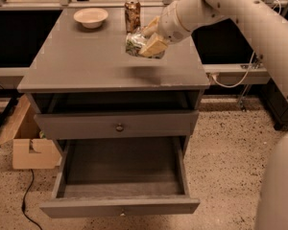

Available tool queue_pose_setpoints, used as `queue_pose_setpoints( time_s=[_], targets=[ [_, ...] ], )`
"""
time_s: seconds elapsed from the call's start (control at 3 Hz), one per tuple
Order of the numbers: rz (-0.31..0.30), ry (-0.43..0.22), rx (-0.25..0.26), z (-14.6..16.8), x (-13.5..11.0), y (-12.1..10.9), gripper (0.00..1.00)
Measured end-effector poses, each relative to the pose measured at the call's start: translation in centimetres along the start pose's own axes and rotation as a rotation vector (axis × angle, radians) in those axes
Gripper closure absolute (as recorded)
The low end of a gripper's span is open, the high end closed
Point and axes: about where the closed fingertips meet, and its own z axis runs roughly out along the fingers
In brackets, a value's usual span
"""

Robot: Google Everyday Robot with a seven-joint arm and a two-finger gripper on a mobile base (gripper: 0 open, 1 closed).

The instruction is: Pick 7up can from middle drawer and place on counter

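I read the gripper (150, 43) clamped on the 7up can (133, 43), which hangs clear above the counter (81, 63), long axis near level, so placement calls for a straight descent.

Thick cream-white arm (240, 8) of smooth rounded shells, small dark screw dots along its side, ribbed pale wrist collar, tan blocky fingers (155, 46) on the hand (146, 36), which hangs over the grey surface (86, 56)
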Motion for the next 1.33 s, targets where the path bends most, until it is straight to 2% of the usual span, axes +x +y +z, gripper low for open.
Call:
queue_pose_setpoints(
  time_s=[0.33, 0.67, 1.33],
  targets=[
    [0.019, 0.026, -0.001, 2.6, -0.1, -1.7, 1.0],
    [0.051, 0.034, -0.003, 4.8, 0.3, -2.8, 0.85],
    [0.09, 0.041, -0.023, 7.5, 0.8, -3.8, 0.39]
  ],
)
